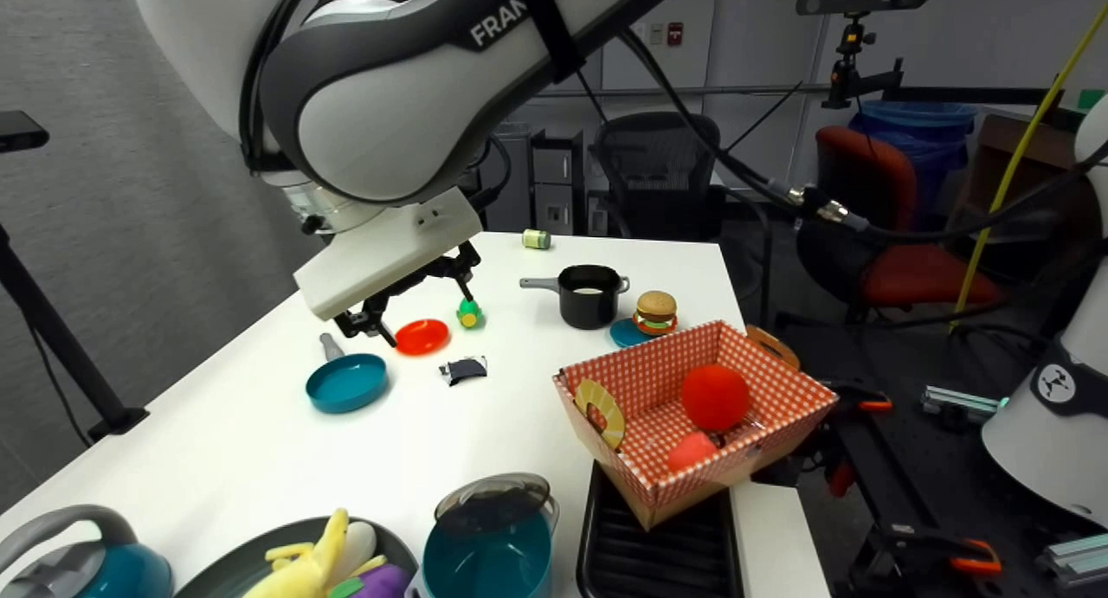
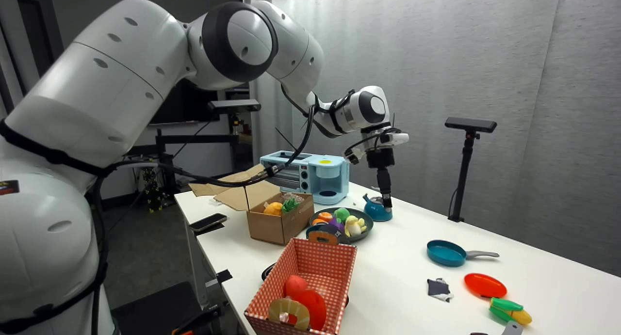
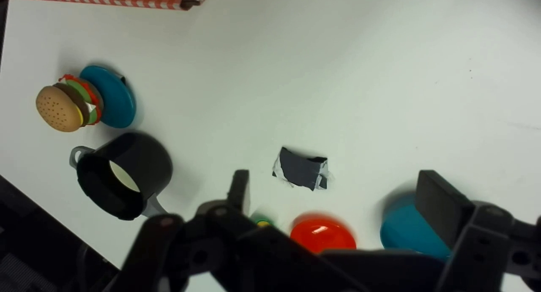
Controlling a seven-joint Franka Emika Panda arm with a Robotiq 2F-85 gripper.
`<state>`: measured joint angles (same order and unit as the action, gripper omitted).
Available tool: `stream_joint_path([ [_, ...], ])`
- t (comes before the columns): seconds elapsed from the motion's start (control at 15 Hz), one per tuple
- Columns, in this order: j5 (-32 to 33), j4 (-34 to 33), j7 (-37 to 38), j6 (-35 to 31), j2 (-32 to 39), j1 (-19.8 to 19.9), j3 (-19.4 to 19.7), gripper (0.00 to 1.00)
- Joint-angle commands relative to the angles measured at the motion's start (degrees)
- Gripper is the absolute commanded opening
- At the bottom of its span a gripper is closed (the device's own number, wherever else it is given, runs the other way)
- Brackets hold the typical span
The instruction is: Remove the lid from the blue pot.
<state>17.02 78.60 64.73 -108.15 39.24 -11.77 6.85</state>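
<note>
In an exterior view, the blue pot (image 1: 489, 568) stands on the counter (image 1: 467, 438) just beside the red-checked basket (image 1: 658, 377), nearer the camera and to its left in the picture. The lid (image 1: 498, 501) covers only the far part of the pot's mouth and looks tilted; in front of it the teal inside shows bare. Whether it rests on the rim or leans there from behind, I cannot tell. The gripper (image 1: 429, 318) hangs to the basket's left and farther back, well apart from the lid, spread and gripping nothing. My judgement: the pot is partly uncovered, but the removal does not look finished.

In an exterior view, the basket's far end hides much of the pot and lid, just beyond it, so nothing more can be settled there. The gripper is up past the basket and to its right, seen edge-on.

In the wrist view, only the basket's edge shows, at top left; pot and lid are out of sight. The gripper's 2 fingers (image 3: 443, 209) stand wide apart. What seems left is to reach the lid, lift it clear and set it down away from the pot.
</note>
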Motion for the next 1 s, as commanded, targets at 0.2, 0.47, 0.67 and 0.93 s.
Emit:
stream_joint_path([
  [0.2, 4.0, 0.8, -0.3, 1.2, -0.2, -1.2, 0.9, 1.0],
  [0.47, 1.6, 1.6, -4.2, 0.9, -0.8, 0.2, -1.2, 1.0],
  [0.67, 2.3, 0.7, -2.8, 0.3, 0.4, -0.5, -0.4, 1.0],
  [0.93, 2.3, 0.7, -3.2, 0.3, 0.4, -0.5, -0.5, 1.0],
])
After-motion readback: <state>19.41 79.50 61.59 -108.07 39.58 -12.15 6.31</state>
